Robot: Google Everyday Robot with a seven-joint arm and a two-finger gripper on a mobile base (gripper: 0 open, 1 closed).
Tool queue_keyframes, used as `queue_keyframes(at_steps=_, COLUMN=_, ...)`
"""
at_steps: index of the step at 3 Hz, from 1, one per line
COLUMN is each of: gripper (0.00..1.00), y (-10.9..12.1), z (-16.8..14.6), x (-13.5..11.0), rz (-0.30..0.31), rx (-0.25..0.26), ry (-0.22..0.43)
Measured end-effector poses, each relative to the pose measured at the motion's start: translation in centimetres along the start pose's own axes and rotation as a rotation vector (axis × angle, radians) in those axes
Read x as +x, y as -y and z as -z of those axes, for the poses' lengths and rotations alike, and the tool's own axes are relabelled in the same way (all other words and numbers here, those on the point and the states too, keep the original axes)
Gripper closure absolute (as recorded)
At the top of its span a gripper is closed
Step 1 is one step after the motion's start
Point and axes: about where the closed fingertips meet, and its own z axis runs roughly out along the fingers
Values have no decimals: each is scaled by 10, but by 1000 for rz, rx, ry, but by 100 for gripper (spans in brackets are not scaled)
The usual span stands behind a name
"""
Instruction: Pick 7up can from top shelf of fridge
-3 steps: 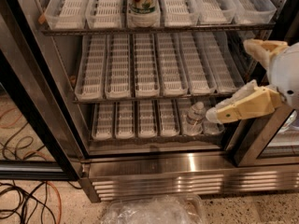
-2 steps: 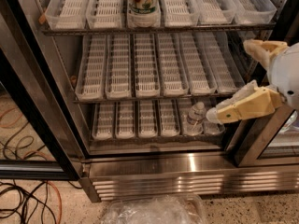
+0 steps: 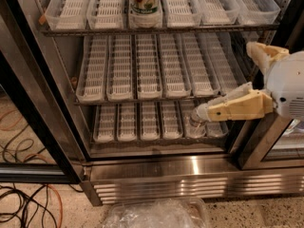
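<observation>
The 7up can (image 3: 145,0) stands in a lane tray on the top shelf (image 3: 71,14) of the fridge (image 3: 190,167), left of centre; its top is cut off by the upper edge of the view. My gripper (image 3: 224,80) is at the right, in front of the middle and bottom shelves, well below and to the right of the can. It is open and empty, with one cream finger (image 3: 232,107) pointing left and the other (image 3: 263,53) pointing up-left.
A small clear water bottle (image 3: 194,126) stands on the bottom shelf just behind my lower finger. The black door frame (image 3: 33,103) runs down the left. Cables (image 3: 28,205) lie on the floor at left, and a crumpled clear plastic bag (image 3: 156,215) lies below the louvred grille (image 3: 190,186).
</observation>
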Motion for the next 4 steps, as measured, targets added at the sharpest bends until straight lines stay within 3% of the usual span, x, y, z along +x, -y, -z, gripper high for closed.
queue_keyframes(at_steps=2, gripper=0, y=4, z=-15, x=-20, rz=-60, rx=99, ry=148)
queue_keyframes(at_steps=4, gripper=0, y=-1, z=-39, x=-48, rz=-85, rx=142, ry=292)
